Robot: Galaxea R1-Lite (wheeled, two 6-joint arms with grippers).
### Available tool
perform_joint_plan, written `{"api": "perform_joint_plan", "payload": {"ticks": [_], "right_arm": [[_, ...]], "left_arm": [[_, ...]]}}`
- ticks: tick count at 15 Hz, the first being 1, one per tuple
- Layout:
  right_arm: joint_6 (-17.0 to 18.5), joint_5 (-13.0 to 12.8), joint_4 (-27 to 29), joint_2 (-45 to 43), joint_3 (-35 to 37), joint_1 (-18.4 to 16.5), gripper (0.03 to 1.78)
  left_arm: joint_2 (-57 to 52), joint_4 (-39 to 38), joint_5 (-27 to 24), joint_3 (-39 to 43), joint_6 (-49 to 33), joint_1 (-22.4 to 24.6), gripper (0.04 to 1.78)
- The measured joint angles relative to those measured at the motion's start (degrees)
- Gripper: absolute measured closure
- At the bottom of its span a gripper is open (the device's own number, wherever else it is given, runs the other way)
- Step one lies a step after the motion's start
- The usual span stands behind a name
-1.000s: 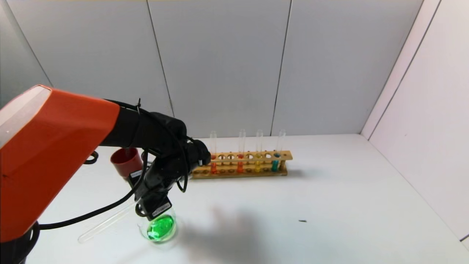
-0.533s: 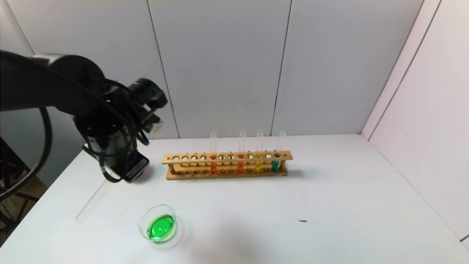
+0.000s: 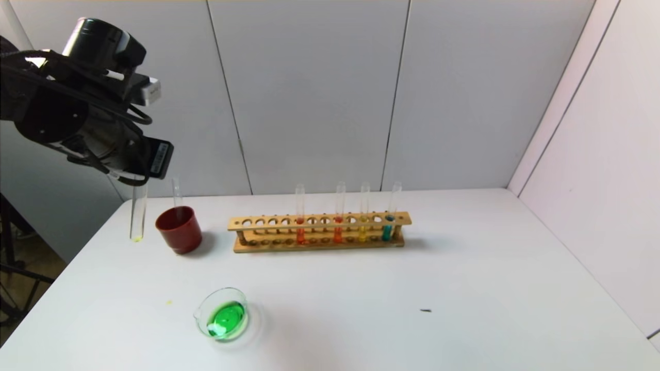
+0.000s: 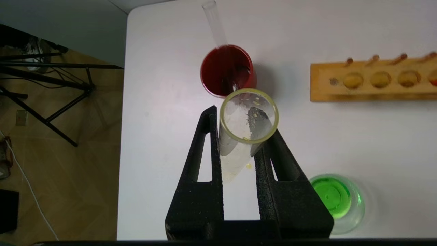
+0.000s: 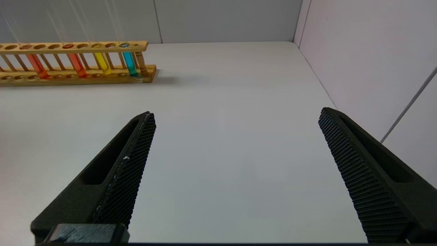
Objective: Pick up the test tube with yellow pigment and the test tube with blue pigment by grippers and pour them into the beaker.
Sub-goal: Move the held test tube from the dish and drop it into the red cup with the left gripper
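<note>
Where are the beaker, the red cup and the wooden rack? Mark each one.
beaker (image 3: pixel 198 312): head view, on its glass rim.
red cup (image 3: pixel 179 234): head view, on its outer wall.
wooden rack (image 3: pixel 319 220): head view, on its top bar.

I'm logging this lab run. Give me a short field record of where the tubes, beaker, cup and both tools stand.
left tool: raised beside the cup, shut on an upright, nearly empty tube with a yellow trace at its bottom
right tool: open, low over bare table, idle
beaker: holds green liquid
red cup: one clear tube stands in it
rack: two orange-red tubes, one yellow, one blue
</note>
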Motion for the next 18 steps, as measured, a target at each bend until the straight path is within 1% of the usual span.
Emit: {"api": "perform_joint_plan", "payload": {"ticks": [5, 9, 12, 15, 18], "right_arm": [[0.00, 0.00, -0.02, 0.00, 0.00, 0.00, 0.07], [0.01, 0.00, 0.00, 0.00, 0.00, 0.00, 0.07], [0.01, -0.02, -0.02, 0.00, 0.00, 0.00, 0.07], [0.01, -0.02, 0.00, 0.00, 0.00, 0.00, 0.07], [0.01, 0.00, -0.02, 0.00, 0.00, 0.00, 0.07]], "left_arm": [[8.66, -4.27, -3.17, -9.29, -0.55, 6.50, 1.50], [16.90, -13.51, -4.00, -13.75, -1.56, 8.95, 1.50], [21.93, -18.96, -4.00, -14.85, -1.88, 9.25, 1.50], [24.66, -19.29, -3.94, -13.93, -4.18, 9.20, 1.50], [24.99, -20.65, -4.07, -10.19, -4.66, 9.09, 1.50]]}}
